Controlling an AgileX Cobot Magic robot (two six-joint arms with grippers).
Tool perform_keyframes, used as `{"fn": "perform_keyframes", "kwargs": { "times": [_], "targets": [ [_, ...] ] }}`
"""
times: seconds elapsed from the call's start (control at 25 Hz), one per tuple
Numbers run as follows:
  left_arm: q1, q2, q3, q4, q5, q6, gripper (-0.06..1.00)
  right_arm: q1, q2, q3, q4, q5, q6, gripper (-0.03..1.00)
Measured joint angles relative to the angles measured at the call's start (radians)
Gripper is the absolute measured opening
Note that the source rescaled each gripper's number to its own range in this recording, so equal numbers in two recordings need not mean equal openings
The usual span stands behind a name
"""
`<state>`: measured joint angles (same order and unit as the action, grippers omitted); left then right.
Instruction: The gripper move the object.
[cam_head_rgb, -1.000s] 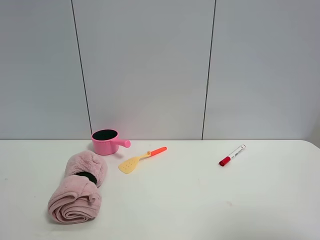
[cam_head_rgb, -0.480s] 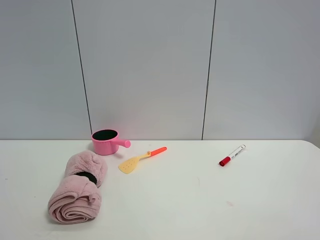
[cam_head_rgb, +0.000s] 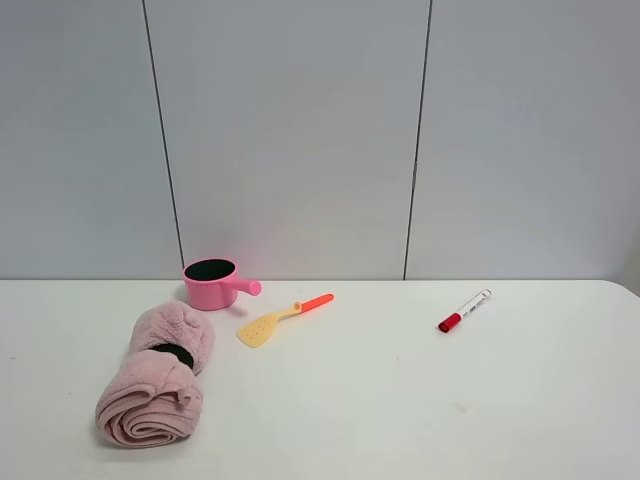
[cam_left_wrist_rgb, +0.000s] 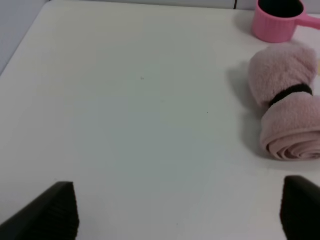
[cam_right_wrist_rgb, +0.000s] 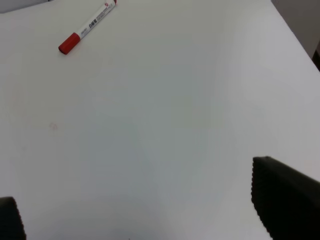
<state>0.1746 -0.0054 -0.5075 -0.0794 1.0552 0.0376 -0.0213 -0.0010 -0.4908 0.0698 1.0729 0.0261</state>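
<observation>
The pink saucepan (cam_head_rgb: 212, 283) sits upright at the back of the white worktop (cam_head_rgb: 400, 400), close to the grey panelled wall (cam_head_rgb: 300, 130), its short handle pointing toward the right of the high view. Nothing grips or touches it. Just in front of it lies a rolled pink towel (cam_head_rgb: 155, 376), bound near the middle by a dark band (cam_head_rgb: 174, 353); the roll's near end shows its spiral layers. The towel's far end lies close to the pan — whether they touch cannot be told. Beside the pan's handle, a little nearer, lies a yellow spatula (cam_head_rgb: 274, 320) with an orange handle, its blade toward the towel and apart from both. Well off to the right lies a white marker (cam_head_rgb: 465, 309) with a red cap, alone on bare surface.

The marker's barrel carries small dark print; in the right wrist view it is too small to read.

Neither arm shows in the high view. The left end effector (cam_left_wrist_rgb: 175, 212) stands wide — its two dark fingertips (cam_left_wrist_rgb: 52, 212) sit at opposite edges of the wrist view, holding nothing, with the towel and pan ahead and off to one side. The right end effector (cam_right_wrist_rgb: 145, 217) is likewise spread wide and empty over bare worktop, the marker well ahead of it.
</observation>
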Motion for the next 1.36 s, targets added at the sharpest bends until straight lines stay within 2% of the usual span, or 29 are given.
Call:
{"fn": "perform_keyframes", "kwargs": {
  "times": [0.36, 1.36],
  "targets": [
    [0.000, 0.000, 0.000, 0.000, 0.000, 0.000, 1.00, 0.000, 0.000, 0.000, -0.043, -0.005, -0.001, 0.98],
    [0.000, 0.000, 0.000, 0.000, 0.000, 0.000, 1.00, 0.000, 0.000, 0.000, -0.043, -0.005, -0.001, 0.98]
  ]
}}
